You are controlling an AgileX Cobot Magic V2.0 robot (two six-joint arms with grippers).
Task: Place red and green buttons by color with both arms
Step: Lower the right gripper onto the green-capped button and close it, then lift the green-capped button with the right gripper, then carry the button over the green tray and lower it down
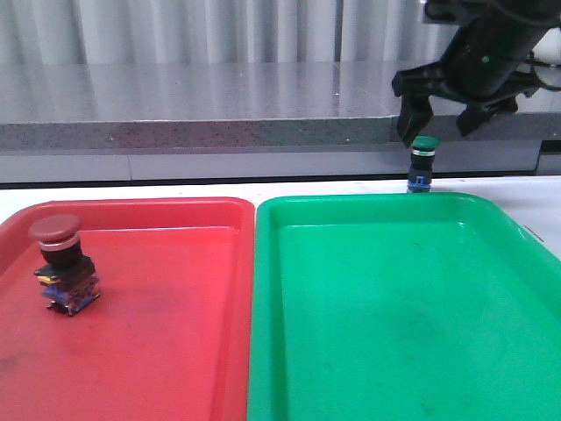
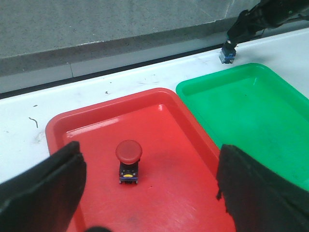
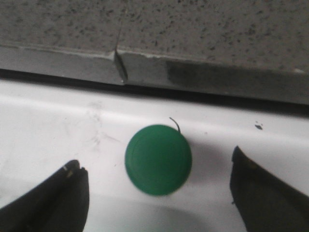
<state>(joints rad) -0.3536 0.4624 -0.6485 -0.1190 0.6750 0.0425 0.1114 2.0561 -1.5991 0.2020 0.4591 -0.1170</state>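
Note:
The red button (image 1: 60,263) stands upright in the left part of the red tray (image 1: 175,351); in the left wrist view this red button (image 2: 129,157) sits ahead of my open left gripper (image 2: 152,195), untouched. My left gripper does not show in the front view. The green button (image 1: 423,162) stands on the white table just behind the green tray (image 1: 394,333). My right gripper (image 1: 443,123) hovers open right above it. In the right wrist view the green cap (image 3: 158,159) lies between the spread fingers (image 3: 53,203), not touching them.
The two trays lie side by side, red on the left, green on the right. A grey stone ledge (image 1: 219,105) runs along the back, close behind the green button. A strip of white table (image 2: 96,96) lies between the trays and the ledge.

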